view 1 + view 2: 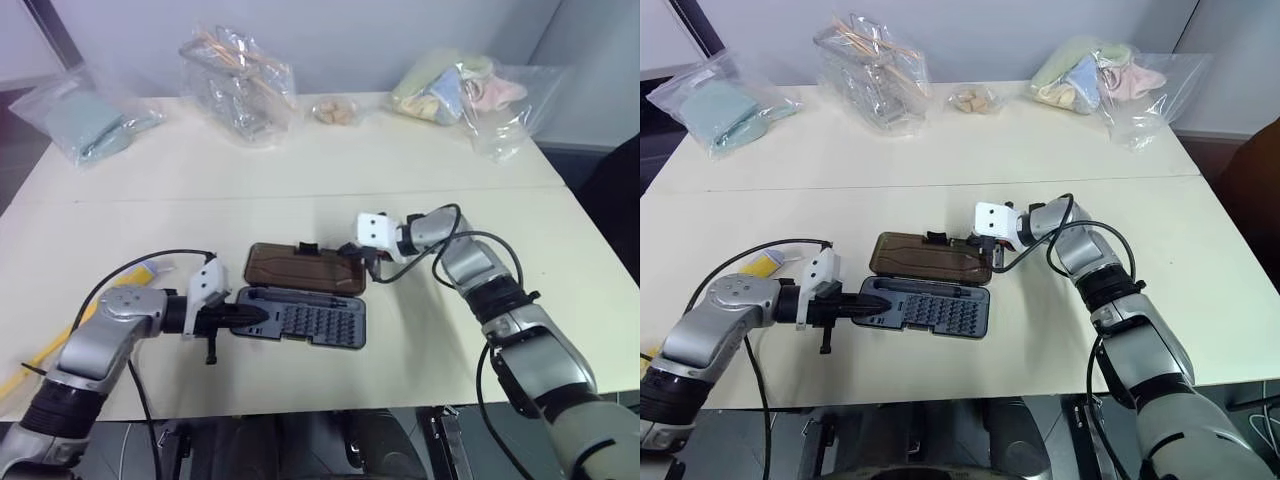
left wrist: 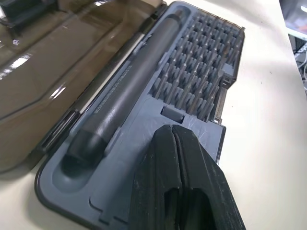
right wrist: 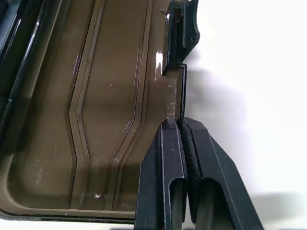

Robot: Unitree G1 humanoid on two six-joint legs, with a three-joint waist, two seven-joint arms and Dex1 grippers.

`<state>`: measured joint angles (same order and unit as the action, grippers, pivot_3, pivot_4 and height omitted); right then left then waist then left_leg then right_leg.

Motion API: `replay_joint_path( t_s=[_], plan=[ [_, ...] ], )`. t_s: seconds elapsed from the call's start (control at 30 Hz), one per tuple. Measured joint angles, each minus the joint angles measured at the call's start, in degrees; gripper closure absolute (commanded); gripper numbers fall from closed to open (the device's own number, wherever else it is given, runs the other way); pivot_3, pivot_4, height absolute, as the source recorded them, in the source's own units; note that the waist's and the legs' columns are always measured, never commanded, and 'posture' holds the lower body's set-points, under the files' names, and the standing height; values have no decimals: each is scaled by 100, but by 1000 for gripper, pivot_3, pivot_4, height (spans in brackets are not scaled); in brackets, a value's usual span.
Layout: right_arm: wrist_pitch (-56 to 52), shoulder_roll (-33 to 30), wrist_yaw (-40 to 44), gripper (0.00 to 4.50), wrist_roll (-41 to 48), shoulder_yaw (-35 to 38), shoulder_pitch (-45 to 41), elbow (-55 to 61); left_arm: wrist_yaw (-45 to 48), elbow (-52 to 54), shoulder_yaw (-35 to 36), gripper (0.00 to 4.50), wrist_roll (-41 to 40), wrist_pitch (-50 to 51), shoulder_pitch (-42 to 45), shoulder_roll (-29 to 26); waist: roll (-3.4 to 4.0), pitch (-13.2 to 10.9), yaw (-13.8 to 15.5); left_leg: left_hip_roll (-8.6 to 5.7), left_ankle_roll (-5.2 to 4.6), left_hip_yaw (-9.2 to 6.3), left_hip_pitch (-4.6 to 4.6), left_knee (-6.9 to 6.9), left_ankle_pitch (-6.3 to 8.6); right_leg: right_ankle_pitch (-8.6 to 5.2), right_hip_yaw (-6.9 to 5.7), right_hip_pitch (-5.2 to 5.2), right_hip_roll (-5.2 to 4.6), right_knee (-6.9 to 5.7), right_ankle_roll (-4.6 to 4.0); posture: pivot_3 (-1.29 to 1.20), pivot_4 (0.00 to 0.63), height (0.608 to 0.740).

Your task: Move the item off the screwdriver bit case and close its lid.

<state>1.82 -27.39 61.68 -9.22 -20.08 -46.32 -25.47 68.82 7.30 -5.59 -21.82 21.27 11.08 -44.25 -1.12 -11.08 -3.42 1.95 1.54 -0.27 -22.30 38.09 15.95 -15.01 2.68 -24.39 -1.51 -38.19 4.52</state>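
Open screwdriver bit case (image 1: pixel 300 310), cream table (image 1: pixel 420 180), grey wall (image 1: pixel 350 40)

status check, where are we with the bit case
Left gripper shut, pressing case base. Right gripper shut on lid edge; lid still open. Yellow tool off case, nothing blocking.

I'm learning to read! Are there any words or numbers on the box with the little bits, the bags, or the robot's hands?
No text can be read anywhere.
Dark screwdriver handle in the screwdriver bit case: faint marks along its side, too blurred to read.
Brown lid: only moulded lines, no letters.
Clear bags at the back of the table: no label readable.
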Motion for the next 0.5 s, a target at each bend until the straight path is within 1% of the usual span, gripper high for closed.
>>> replay_joint_path(
  t_s=[0.13, 0.27, 0.37, 0.5],
  plan=[
    [-515, -163, -234, 4442, -90, 87, 342, 1069, -23, -47, -20, 4500, -2, -67, 10, 12, 0, 0, 27, -1, 0, 0, 0, 0, 0, 0, 0, 0, 0, 0, 0, 0, 150, 737],
    [-1179, -373, -587, 4442, -269, 251, 954, 2481, -56, -54, -26, 4500, -4, -66, 4, 63, 0, 0, 95, -2, 0, 0, -2, 0, 0, -1, 0, -1, 0, 1, 1, 0, 150, 737],
    [-1342, -524, -862, 4442, -484, 289, 1371, 3409, -109, -23, -22, 4500, -16, -30, -26, 89, 0, 0, 104, -3, 0, 1, -3, 0, 0, -1, 0, -1, -2, 3, 1, 0, 150, 737],
    [-1314, -591, -1034, 4442, -662, 272, 1606, 3888, -154, 28, -20, 4500, -35, 34, -46, 106, -2, 1, 100, -4, 0, 1, -2, 1, 0, -1, 0, -1, 0, 3, 0, 0, 150, 737]
  ],
)
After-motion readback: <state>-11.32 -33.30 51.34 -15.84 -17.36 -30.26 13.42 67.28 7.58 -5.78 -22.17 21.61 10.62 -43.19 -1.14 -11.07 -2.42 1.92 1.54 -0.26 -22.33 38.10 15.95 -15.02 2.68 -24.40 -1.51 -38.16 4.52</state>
